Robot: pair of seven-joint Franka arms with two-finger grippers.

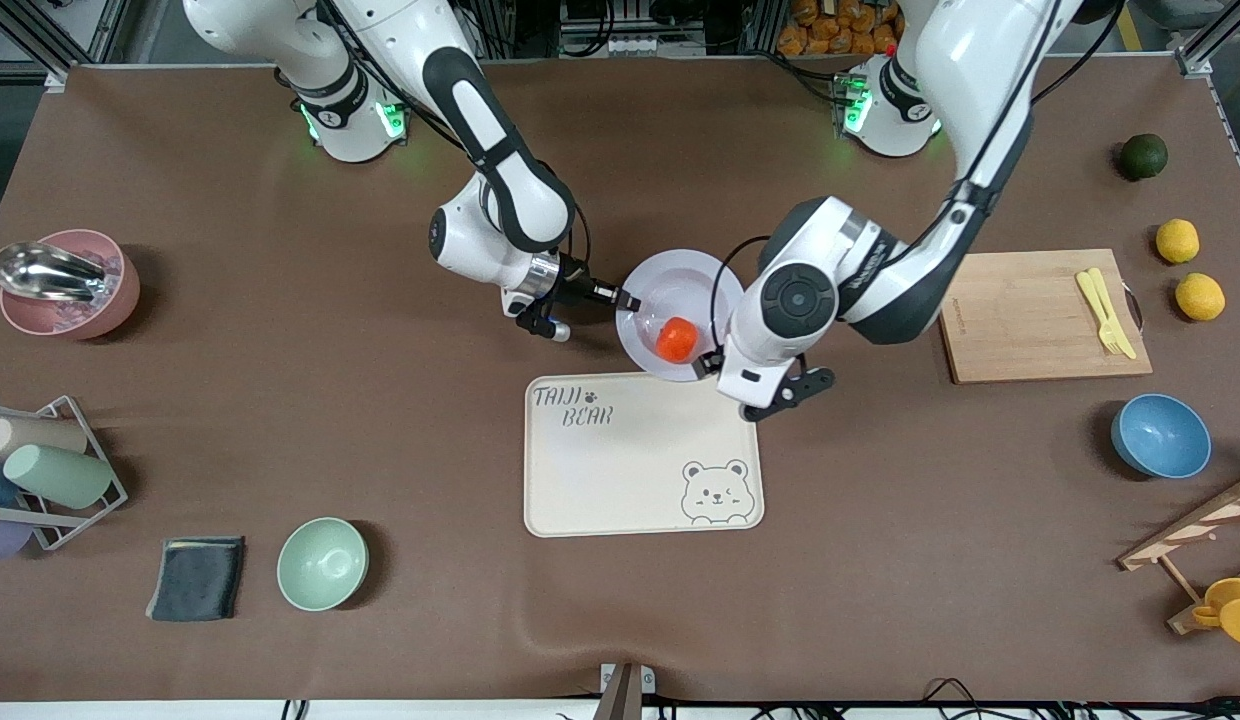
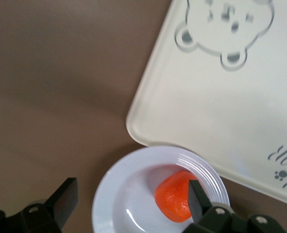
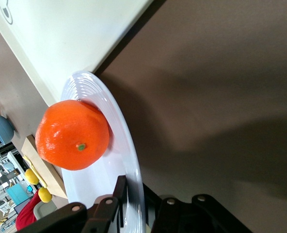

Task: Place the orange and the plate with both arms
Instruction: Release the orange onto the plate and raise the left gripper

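- Right hand (image 1: pixel 625 298): clamped on the rim of the plate (image 1: pixel 670 290), at the edge toward the right arm's end of the counter (image 1: pixel 280 400). In the right wrist view the fingers straddle the rim, one on each face.
- Plate looks tilted and lifted, the low edge just over the corner of the bear tray (image 1: pixel 640 455); I can't confirm contact with the tray.
- Orange (image 1: pixel 676 340) sits in the plate, resting toward the low edge nearest the tray.
- Left hand (image 1: pixel 715 365): spread wide, holding nothing, over the plate edge beside the tray corner. In the left wrist view one finger (image 2: pixel 198 199) is right at the orange and the other is well clear of the plate.
- Key relation: the tray lies straight toward the front camera from the plate. The right arm carries the load.
- Risk: with the plate tilted, the orange could roll off the low rim.
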